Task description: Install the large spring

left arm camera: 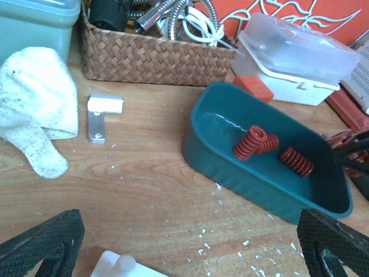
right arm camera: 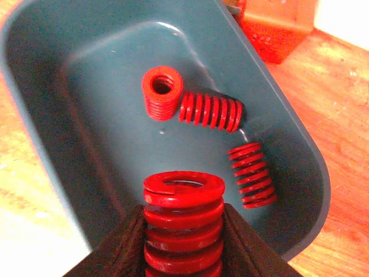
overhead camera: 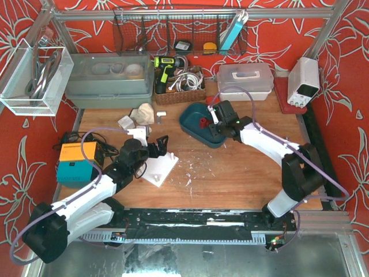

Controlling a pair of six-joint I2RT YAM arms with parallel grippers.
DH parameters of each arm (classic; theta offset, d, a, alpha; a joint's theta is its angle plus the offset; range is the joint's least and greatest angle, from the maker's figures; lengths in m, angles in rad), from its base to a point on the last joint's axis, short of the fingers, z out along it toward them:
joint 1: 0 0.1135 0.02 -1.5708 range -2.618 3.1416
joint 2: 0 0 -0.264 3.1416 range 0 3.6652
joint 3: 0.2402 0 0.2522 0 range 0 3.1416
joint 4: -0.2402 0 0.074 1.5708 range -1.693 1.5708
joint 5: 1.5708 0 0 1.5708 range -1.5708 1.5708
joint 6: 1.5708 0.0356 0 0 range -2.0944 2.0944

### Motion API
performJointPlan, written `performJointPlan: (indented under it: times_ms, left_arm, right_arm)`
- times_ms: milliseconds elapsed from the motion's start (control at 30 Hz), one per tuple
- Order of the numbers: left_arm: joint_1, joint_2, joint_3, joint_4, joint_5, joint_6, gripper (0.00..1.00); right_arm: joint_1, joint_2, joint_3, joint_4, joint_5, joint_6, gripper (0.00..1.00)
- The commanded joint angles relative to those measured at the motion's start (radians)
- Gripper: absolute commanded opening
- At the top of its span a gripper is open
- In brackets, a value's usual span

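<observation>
No writing, brand or number can be read in any view. The white instrument (overhead camera: 304,81) at the far right and the orange-and-teal box (overhead camera: 78,163) at the left are too small to make out.

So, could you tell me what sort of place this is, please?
Probably a workshop or lab bench: a wooden table with a power supply, a cordless drill and a wire rack of small items behind.

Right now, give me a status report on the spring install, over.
Right gripper shut on large spring, over teal tray. Left gripper open by white peg plate. Three smaller springs lie in tray; nothing sizeable seen between tray and plate.
</observation>
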Motion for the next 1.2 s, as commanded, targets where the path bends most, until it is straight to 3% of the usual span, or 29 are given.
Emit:
performJointPlan:
  times_ms: [0, 167, 333, 567, 733, 1033, 1167]
  left_arm:
    - [-0.005, -0.050, -0.009, 0.061, 0.003, -0.013, 1.00]
    - [-0.005, -0.091, 0.013, 0.007, 0.078, -0.040, 0.88]
    - [-0.005, -0.102, 0.087, -0.103, 0.230, -0.068, 0.74]
    - [-0.021, 0.045, 0.280, -0.306, 0.487, -0.037, 0.51]
    - [-0.069, 0.122, 0.353, -0.332, 0.616, -0.043, 0.53]
    - [-0.147, 0.212, 0.424, -0.361, 0.639, -0.033, 0.59]
    - [-0.165, 0.257, 0.439, -0.348, 0.652, -0.034, 0.58]
  right_arm:
    - [0.039, -0.108, -0.095, 0.137, -0.025, -0.043, 0.00]
    - [0.087, -0.262, -0.232, 0.263, -0.067, -0.114, 0.00]
    - [0.162, -0.463, -0.476, 0.579, -0.122, -0.199, 0.00]
    - [0.292, -0.547, -0.608, 0.776, -0.110, -0.340, 0.00]
    - [0.325, -0.568, -0.671, 0.881, -0.121, -0.359, 0.00]
    - [0.351, -0.572, -0.718, 0.934, -0.125, -0.392, 0.00]
    - [0.368, -0.562, -0.718, 0.947, -0.130, -0.403, 0.00]
